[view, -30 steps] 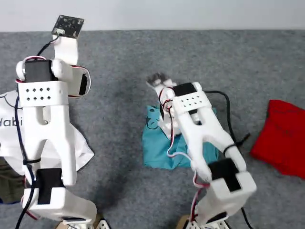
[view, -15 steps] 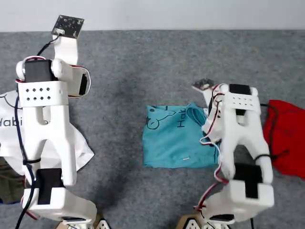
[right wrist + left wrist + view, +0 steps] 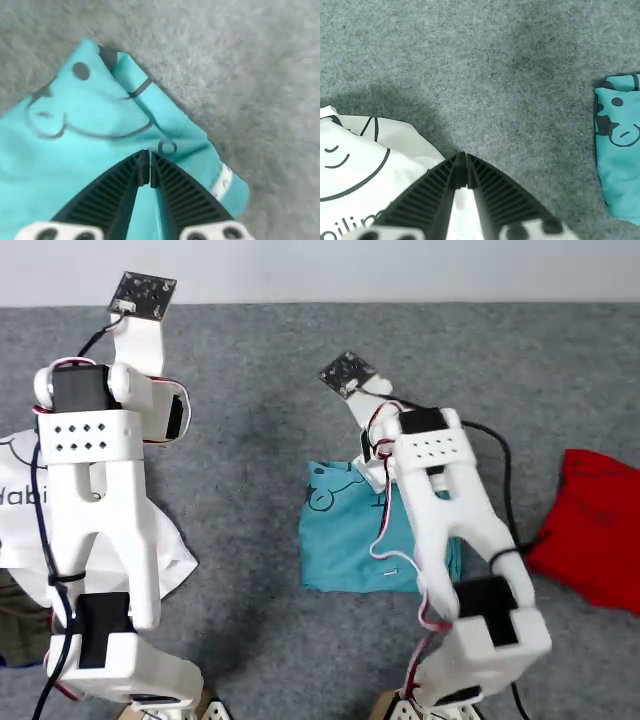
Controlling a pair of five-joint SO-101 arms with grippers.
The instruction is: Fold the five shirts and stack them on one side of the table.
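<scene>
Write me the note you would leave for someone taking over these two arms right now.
Left claw: shut, above the edge of the white shirt on the left side of the table.
Right claw: shut, over the teal shirt in the middle.
Red shirt lies apart at the right; a dark cloth shows at the white shirt's edge.
Done: the teal shirt looks folded into a rectangle.
Left: the white shirt looks unfolded, and the shirts are spread out, not in one stack.
</scene>
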